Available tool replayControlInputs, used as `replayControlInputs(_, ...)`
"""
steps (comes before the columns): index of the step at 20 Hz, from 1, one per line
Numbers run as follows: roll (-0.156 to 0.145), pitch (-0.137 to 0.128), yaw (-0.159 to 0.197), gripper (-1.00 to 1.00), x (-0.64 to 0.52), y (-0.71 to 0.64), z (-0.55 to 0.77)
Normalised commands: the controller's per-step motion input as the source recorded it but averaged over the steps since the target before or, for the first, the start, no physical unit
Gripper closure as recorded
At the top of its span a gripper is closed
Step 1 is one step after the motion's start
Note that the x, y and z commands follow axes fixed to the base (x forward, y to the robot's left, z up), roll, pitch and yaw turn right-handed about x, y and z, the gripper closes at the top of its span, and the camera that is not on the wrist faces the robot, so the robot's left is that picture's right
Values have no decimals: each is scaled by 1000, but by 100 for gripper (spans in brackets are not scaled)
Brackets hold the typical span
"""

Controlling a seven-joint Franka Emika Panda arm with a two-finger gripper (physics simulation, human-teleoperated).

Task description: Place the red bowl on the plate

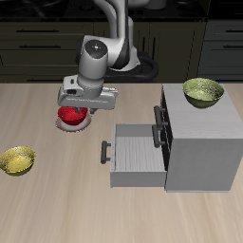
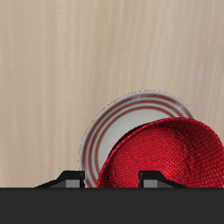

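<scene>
While red bowl (image 2: 162,156) rests on plate (image 2: 114,131), your gripper (image 1: 76,111) is open around its rim; yellow-green bowl (image 1: 203,91) sits atop cabinet (image 1: 199,142), drawer (image 1: 133,150) open.

**Cabinet, two patterned bowls, bare wood**

A grey cabinet (image 1: 199,142) stands on the wooden table (image 1: 57,204), its drawer (image 1: 133,150) pulled out toward the table's middle, dark handle (image 1: 106,150) leading. One yellow-green patterned bowl (image 1: 203,91) rests on the cabinet's top. A second yellow-green bowl (image 1: 18,160) sits alone on the table, well apart from the cabinet, nearer the front edge
</scene>
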Motion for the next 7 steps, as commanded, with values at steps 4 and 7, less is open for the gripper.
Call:
replayControlInputs(4, 13, 4, -7, -100, 26, 92, -25)
replayControlInputs(7, 4, 0, -6, -100, 5, 84, -14)
